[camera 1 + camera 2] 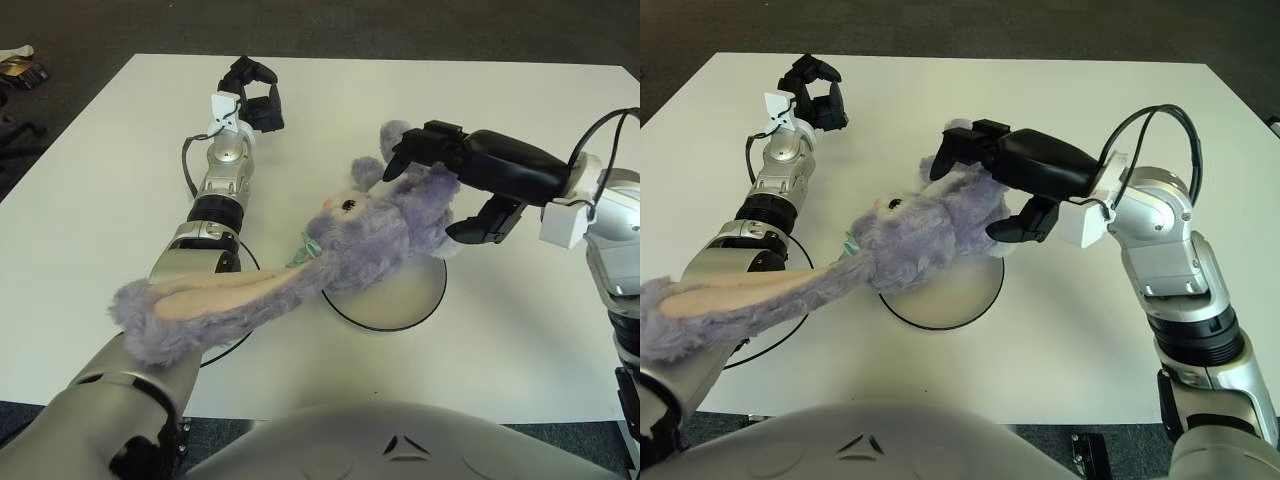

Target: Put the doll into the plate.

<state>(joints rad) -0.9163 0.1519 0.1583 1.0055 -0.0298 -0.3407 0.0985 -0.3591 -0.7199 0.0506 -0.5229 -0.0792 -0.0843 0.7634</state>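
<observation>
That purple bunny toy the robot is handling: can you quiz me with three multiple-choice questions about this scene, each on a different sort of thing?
1. Where is the plush bunny's body?
A. Over the round plate
B. On the floor
C. At the table's far edge

2. What colour is the bunny's fur?
A. Green
B. Purple
C. Orange

3. What is the right hand doing?
A. Hanging open, holding nothing
B. Pressing flat on the table
C. Gripping the bunny

Answers: 1 A, its body lies over the plate's rim. 2 B, the fur is lavender, with a long ear draped across the left arm. 3 C, black fingers close around its body; the left hand shows apart, farther up the table.
</observation>
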